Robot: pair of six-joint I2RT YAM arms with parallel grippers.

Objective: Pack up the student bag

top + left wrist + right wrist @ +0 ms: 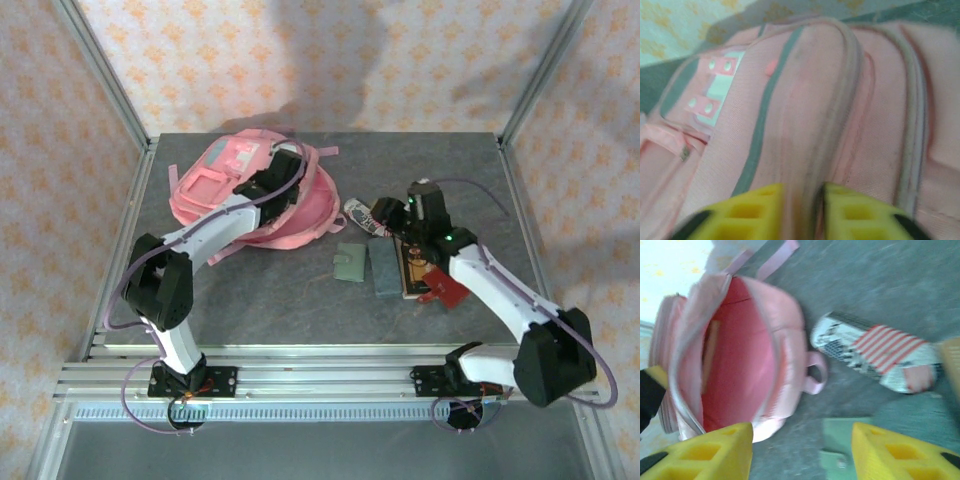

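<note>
I was two arms packing the student bag point(225, 175). The bag lay on its side at the far left of the table point(450, 160). Its mouth was open toward my right arm, and I could see the pink inside. There was a pale strip in there, but it was too blurry for me to say what it was.

My left gripper point(802, 197) was right on top of the bag. Its jaws were close together, with a ridge of pink cloth running in between. I could not tell if they were pinching it or just sitting by it.

My right gripper point(800, 435) had its jaws wide apart, with nothing in them. It hung above the table beside the bag's mouth.

Lots of things lay out on the table, not in the bag: a stripy pencil case point(875, 357), a green pouch point(840, 442), a grey-blue thing point(382, 268), a brown book point(413, 268) and a red thing point(447, 288). So I think most of the packing was not done yet.
</note>
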